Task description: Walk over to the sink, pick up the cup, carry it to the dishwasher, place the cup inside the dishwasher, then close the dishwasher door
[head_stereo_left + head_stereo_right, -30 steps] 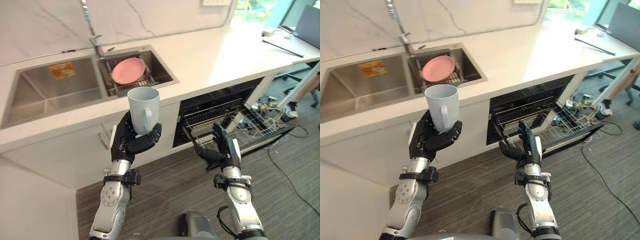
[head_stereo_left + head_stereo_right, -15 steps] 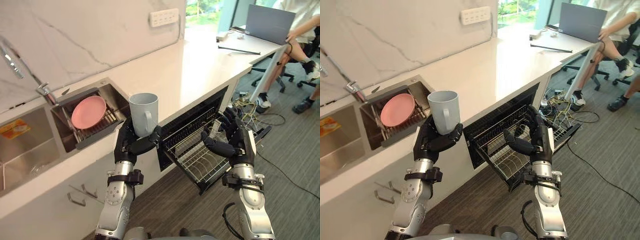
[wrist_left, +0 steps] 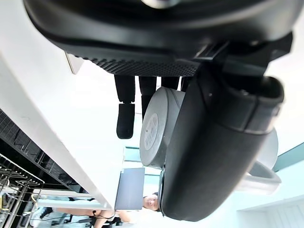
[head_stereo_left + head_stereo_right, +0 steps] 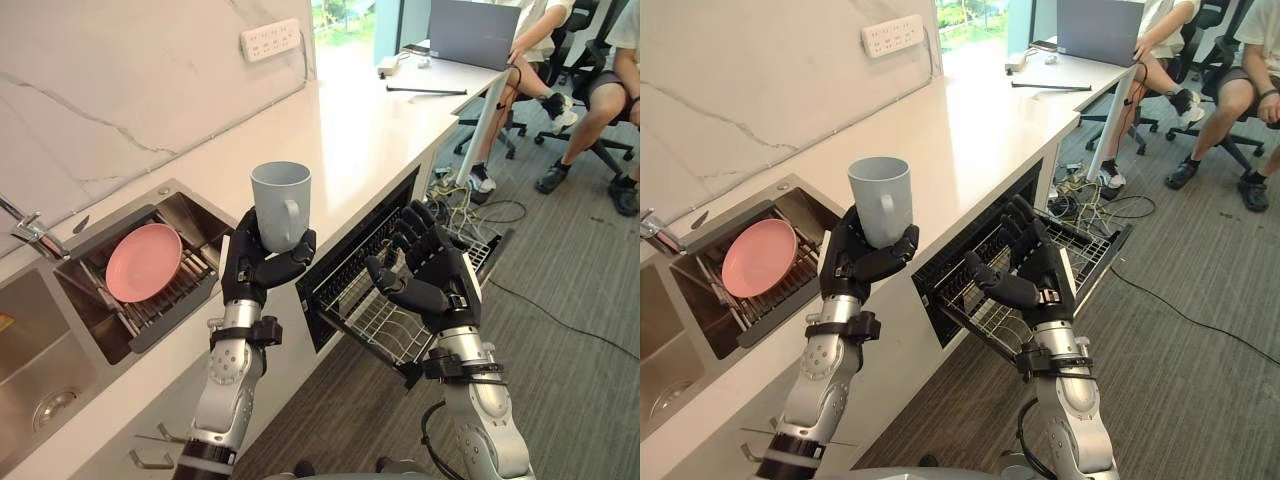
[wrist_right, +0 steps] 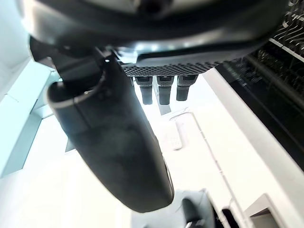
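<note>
A smooth, pale blue-grey cup [image 4: 281, 205], cylindrical with a loop handle, stands upright in the left robot hand [image 4: 250, 277]. The hand's dark fingers and thumb curl round the cup's lower half and hold it in the air above the table's front edge. In the left wrist view the cup's flat round base bears a faint mark, too small to read. The right robot hand [image 4: 440, 287] has its fingers spread and loosely bent, holds nothing, and hangs in front of the dishwasher [image 4: 355, 255]. The dishwasher is a dark opening under the table with a thin wire rack [image 4: 385, 335] drawn out over the floor. The table [image 4: 350, 130] is a glossy white slab with a straight, square edge, bare along most of its length. Set into it is a brushed steel sink [image 4: 30, 350], and a round pink plate [image 4: 143, 262] leans in a black wire drainer inside one of its basins. A white socket strip [image 4: 271, 40] sits on the veined marble wall. At the table's far end stands an open grey laptop [image 4: 475, 30], with a seated person [image 4: 533, 45] beside it. The grey, wood-grained floor [image 4: 570, 410] lies open to the right of the rack, and a tangle of cables [image 4: 455, 195] lies near the rack's far corner.
</note>
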